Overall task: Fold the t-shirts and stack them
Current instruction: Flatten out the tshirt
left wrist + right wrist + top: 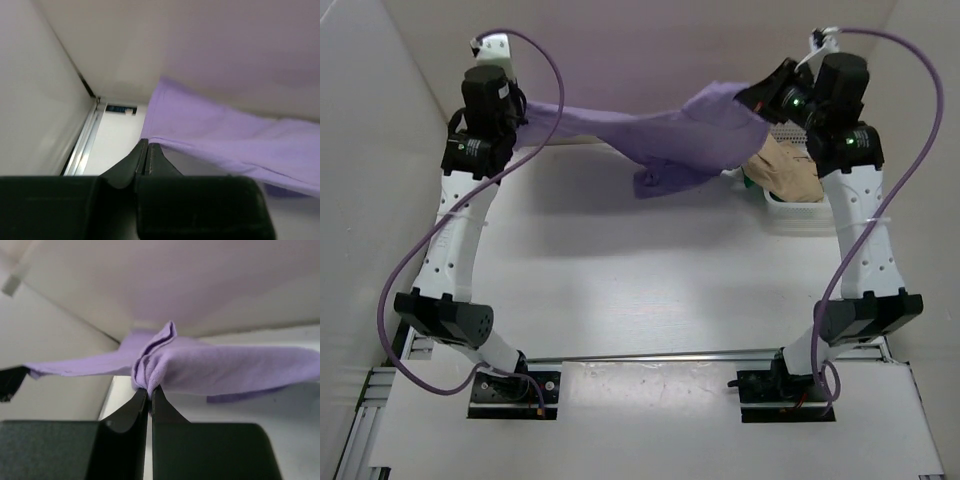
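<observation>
The lavender t-shirt (pixel 650 135) hangs stretched above the far side of the table between my two grippers, with a fold drooping in the middle. My left gripper (pixel 525 122) is shut on one end of it; in the left wrist view the jaws (pixel 146 145) pinch the hem of the lavender cloth (pixel 215 130). My right gripper (pixel 752 100) is shut on the other end; in the right wrist view its tips (pixel 150 390) clamp a bunched fold of the lavender shirt (pixel 225 367). The tan t-shirt (pixel 788 170) lies in the basket, and a bit of the green t-shirt (pixel 748 182) shows beside it.
A white mesh basket (pixel 800 215) stands at the far right under the right arm. White walls close in the table at the left, back and right. Purple cables loop from both arms.
</observation>
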Action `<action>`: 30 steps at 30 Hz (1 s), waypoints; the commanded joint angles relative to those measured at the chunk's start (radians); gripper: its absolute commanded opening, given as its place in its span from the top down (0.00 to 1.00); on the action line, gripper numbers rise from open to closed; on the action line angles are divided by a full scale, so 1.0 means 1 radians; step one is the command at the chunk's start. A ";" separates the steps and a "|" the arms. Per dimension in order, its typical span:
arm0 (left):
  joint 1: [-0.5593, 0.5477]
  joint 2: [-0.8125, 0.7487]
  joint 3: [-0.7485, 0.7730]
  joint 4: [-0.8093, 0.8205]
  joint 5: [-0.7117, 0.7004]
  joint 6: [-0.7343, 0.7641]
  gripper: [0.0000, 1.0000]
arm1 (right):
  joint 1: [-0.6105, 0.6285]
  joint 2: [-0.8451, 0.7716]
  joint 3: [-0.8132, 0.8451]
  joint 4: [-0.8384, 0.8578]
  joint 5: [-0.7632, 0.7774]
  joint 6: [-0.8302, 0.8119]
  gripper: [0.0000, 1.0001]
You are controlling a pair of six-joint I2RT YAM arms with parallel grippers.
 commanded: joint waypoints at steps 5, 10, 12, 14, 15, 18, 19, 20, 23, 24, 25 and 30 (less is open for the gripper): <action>-0.001 -0.208 -0.490 -0.019 -0.031 -0.001 0.90 | 0.120 -0.298 -0.520 -0.075 0.081 -0.168 1.00; -0.010 -0.441 -0.981 -0.019 -0.040 -0.001 0.90 | 0.221 -0.561 -0.906 -0.179 0.120 -0.196 1.00; -0.010 -0.499 -1.102 -0.019 -0.049 -0.001 0.90 | 0.278 -0.636 -1.017 -0.222 0.121 -0.196 1.00; -0.010 -0.582 -1.256 -0.028 -0.058 -0.001 0.90 | 0.333 -0.691 -1.190 -0.233 0.131 -0.173 1.00; -0.010 -0.607 -1.303 -0.028 -0.067 -0.001 0.90 | 0.352 -0.702 -1.241 -0.233 0.141 -0.140 1.00; -0.019 -0.688 -1.455 -0.048 -0.080 -0.001 0.90 | 0.431 -0.711 -1.391 -0.203 0.154 -0.086 1.00; -0.019 -0.702 -1.484 -0.048 -0.089 -0.001 0.90 | 0.448 -0.711 -1.419 -0.187 0.164 -0.086 1.00; -0.019 -0.725 -1.533 -0.048 -0.089 -0.001 0.90 | 0.470 -0.678 -1.438 -0.175 0.164 -0.073 1.00; -0.019 -0.741 -1.584 -0.066 -0.089 -0.001 0.90 | 0.470 -0.601 -1.452 -0.161 0.200 -0.073 1.00; -0.019 -0.751 -1.604 -0.066 -0.089 -0.001 0.90 | 0.470 -0.586 -1.452 -0.161 0.214 -0.073 1.00; -0.019 -0.751 -1.604 -0.066 -0.089 -0.001 0.90 | 0.470 -0.572 -1.437 -0.161 0.229 -0.088 1.00; 0.017 -0.751 -1.601 -0.066 -0.110 -0.001 0.90 | 0.452 -0.457 -1.302 -0.141 0.271 -0.161 1.00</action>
